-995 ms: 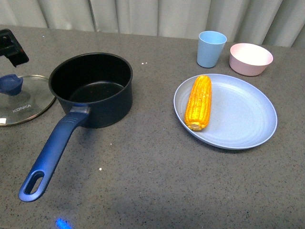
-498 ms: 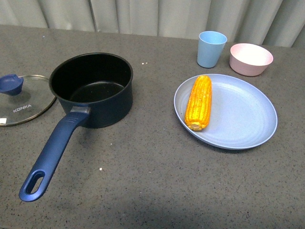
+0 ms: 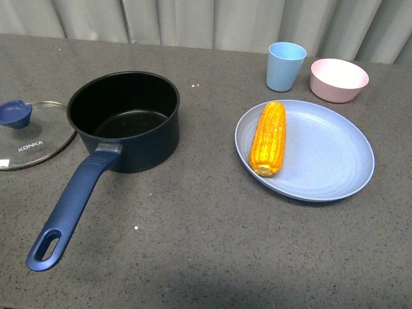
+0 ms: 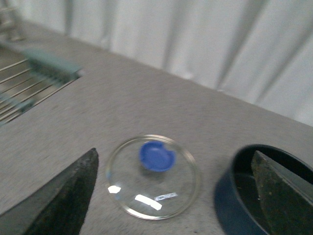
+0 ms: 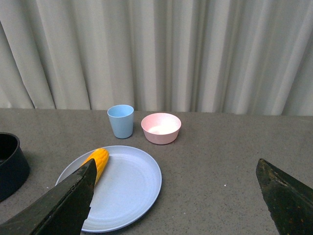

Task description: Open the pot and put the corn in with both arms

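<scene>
The navy pot [image 3: 125, 119] stands open at the table's left, its long handle [image 3: 67, 209] pointing toward me. Its glass KONKA lid [image 3: 31, 134] with a blue knob lies flat on the table left of it. The corn [image 3: 269, 138] lies on a blue plate [image 3: 328, 158] at the right. Neither arm shows in the front view. My left gripper [image 4: 173, 196] is open and empty, back from the lid [image 4: 152, 175] and pot. My right gripper [image 5: 176, 200] is open and empty, back from the plate [image 5: 127, 188] and corn [image 5: 98, 161].
A light blue cup [image 3: 285, 65] and a pink bowl [image 3: 338, 79] stand behind the plate. A metal rack [image 4: 29, 83] shows beyond the lid in the left wrist view. Grey curtains hang behind the table.
The left gripper, seen at the far left above the lid earlier, has left the front view. Pot, lid and corn have not moved.
</scene>
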